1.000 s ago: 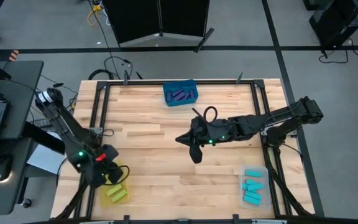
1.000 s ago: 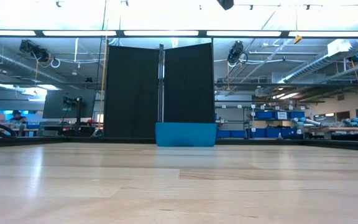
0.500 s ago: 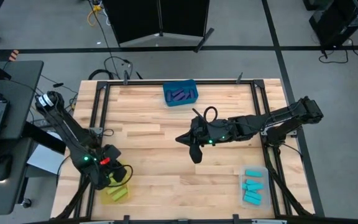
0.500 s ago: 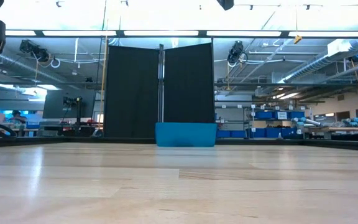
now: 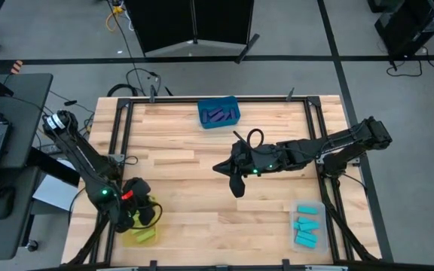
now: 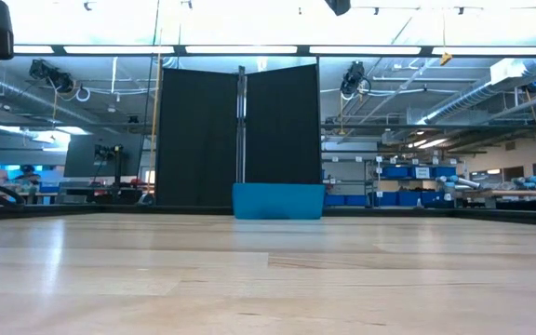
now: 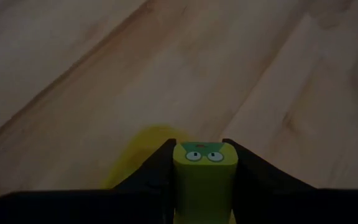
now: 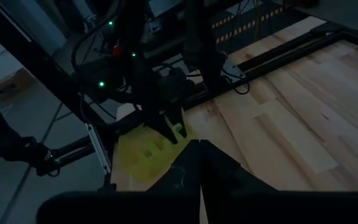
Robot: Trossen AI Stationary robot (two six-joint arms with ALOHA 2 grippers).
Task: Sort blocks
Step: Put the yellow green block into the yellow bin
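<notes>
Left jaws around lime block (image 7: 205,177), its lower end hidden.

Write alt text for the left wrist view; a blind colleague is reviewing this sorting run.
The left gripper holds a lime yellow-green block upright between its two dark fingers, seen from close behind. Beyond it lies the pale wooden table, with a blurred yellow patch just under the block.
</notes>
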